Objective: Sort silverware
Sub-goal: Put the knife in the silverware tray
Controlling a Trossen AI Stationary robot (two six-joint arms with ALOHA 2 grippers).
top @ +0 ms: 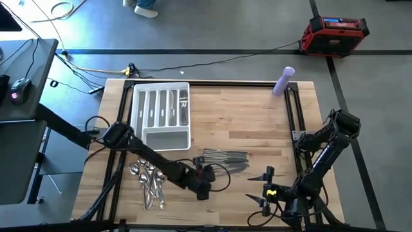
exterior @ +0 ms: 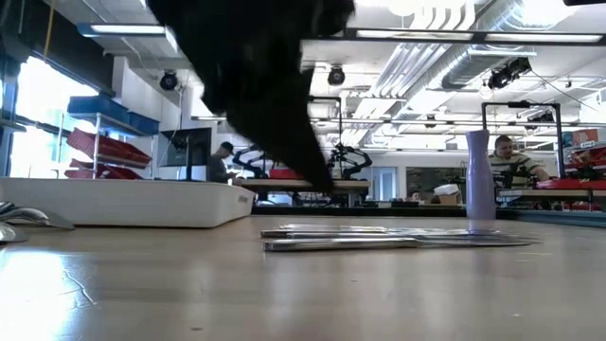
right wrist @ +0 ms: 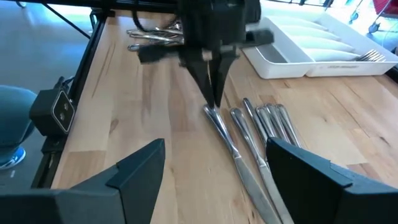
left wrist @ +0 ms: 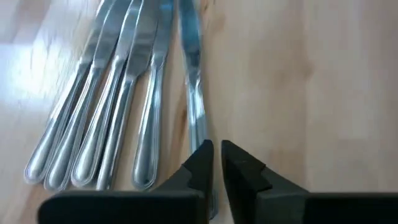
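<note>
Wooden table (top: 257, 122); left gripper (right wrist: 214, 99) (fingers pinched) on knife (right wrist: 227, 138) handle

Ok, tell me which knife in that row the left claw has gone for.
The end knife, lying slightly apart from the other five knives. The left claw is pinched on its handle; the rest lie untouched alongside.

High view: straight down over the whole table (top: 257, 122), both arms in frame. Low view: at tabletop level, close to the knives (exterior: 398, 237), facing the room behind. Left wrist view: very close above those knives (left wrist: 124, 99); right wrist view looks across the table at the same group (right wrist: 255, 130) and the tray (right wrist: 311, 50).
</note>
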